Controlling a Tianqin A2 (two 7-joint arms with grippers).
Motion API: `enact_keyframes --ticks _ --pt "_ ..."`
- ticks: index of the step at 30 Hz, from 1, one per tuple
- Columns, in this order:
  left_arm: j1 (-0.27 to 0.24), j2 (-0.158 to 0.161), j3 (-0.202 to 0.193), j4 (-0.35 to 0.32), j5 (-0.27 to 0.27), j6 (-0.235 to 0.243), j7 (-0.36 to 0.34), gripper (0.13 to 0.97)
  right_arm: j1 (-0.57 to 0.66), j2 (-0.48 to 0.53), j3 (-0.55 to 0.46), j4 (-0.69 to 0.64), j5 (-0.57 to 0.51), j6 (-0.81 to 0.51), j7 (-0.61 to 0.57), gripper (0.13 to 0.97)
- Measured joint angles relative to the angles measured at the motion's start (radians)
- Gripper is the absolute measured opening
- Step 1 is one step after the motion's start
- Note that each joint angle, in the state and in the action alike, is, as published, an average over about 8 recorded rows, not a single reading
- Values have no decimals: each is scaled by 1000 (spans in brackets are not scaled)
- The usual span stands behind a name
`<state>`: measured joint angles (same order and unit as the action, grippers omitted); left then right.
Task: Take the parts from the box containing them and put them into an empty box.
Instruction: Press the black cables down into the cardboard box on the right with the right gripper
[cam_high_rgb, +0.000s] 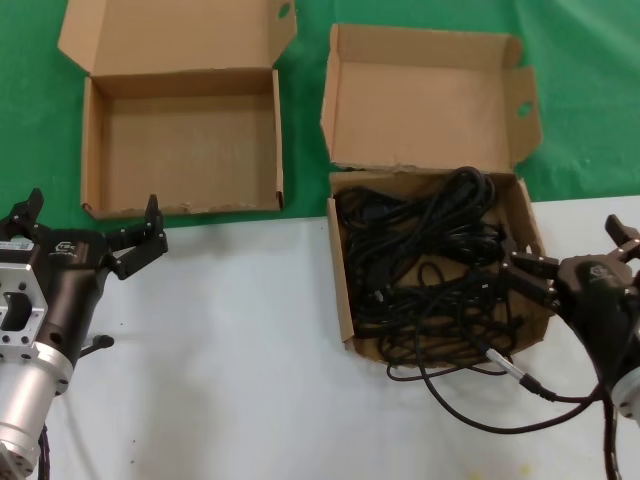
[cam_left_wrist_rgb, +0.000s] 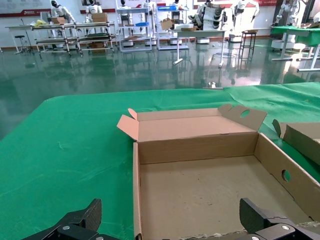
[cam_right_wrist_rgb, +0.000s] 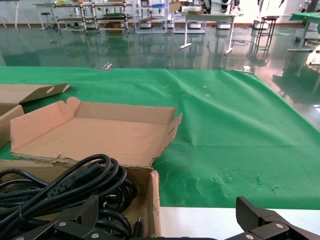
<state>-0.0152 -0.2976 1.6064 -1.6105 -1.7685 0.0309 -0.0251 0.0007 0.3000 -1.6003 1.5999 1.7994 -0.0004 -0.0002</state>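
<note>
Two boxes (cam_high_rgb: 183, 140) (cam_high_rgb: 432, 260) (one cable-filled)

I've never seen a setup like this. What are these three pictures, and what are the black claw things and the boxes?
One robot, three cameras. The head camera looks down at a table; the other two sit on its wrists. The left tool hangs open before the empty box, holding nothing. The right tool hangs open at the edge of the box containing them, a tangle of black power cables, one trailing onto the white surface. A green cloth lies beyond. Nothing is held.
</note>
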Motion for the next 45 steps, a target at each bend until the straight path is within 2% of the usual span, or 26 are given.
enact_keyframes --ticks 15,24,29,33,39,41,45 --pt "0 0 0 0 0 0 0 966 0 0 0 0 0 0 0 966" --pt "0 0 0 0 0 0 0 938 -2 3 1 3 1 2 1 966" --pt "0 0 0 0 0 0 0 880 -15 25 4 21 13 0 13 966" --pt "0 0 0 0 0 0 0 845 -29 85 3 52 31 -35 39 966" --pt "0 0 0 0 0 0 0 726 -35 251 -17 123 35 -149 74 966" --pt "0 0 0 0 0 0 0 686 -27 312 -25 146 26 -203 63 966" --pt "0 0 0 0 0 0 0 686 12 420 -43 173 -1 -332 -9 966"
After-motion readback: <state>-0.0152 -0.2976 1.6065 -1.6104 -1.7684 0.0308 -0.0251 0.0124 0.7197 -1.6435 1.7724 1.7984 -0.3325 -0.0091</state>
